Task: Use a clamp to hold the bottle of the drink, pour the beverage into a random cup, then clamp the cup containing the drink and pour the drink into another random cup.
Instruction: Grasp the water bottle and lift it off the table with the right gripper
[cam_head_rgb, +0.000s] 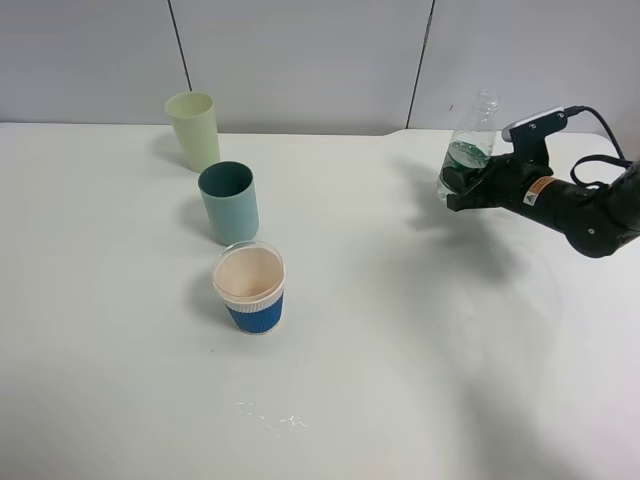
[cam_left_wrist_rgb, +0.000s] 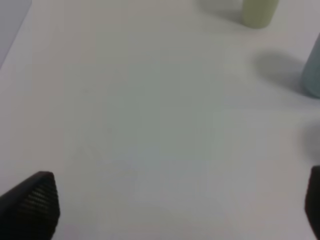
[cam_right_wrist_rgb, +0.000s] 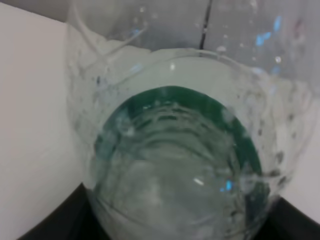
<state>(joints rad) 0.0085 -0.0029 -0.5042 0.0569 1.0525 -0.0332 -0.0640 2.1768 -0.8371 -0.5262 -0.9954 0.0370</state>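
r gripper clamped on bottle, three cups upright

r gripper (cam_head_rgb: 462, 188), at upper right of the high view, pinches the clear bottle (cam_head_rgb: 468, 140) round its lower body. neck is up, leaning a bit to the right. there's some liquid inside w/ a green tint, and the bottle fills the r wrist view (cam_right_wrist_rgb: 175, 150). can't tell if its base touches the white table (cam_head_rgb: 420, 360).

three cups stand in a slanted row at left-centre, well apart from the bottle:
- pale yellow-green cup (cam_head_rgb: 194, 130), highest in frame
- teal cup (cam_head_rgb: 229, 203), mid
- blue-and-white cup (cam_head_rgb: 250, 290), lowest

small white specks (cam_head_rgb: 270, 415) lie on the table below them. l gripper (cam_left_wrist_rgb: 172, 207) is spread wide over bare table, holding nothing.
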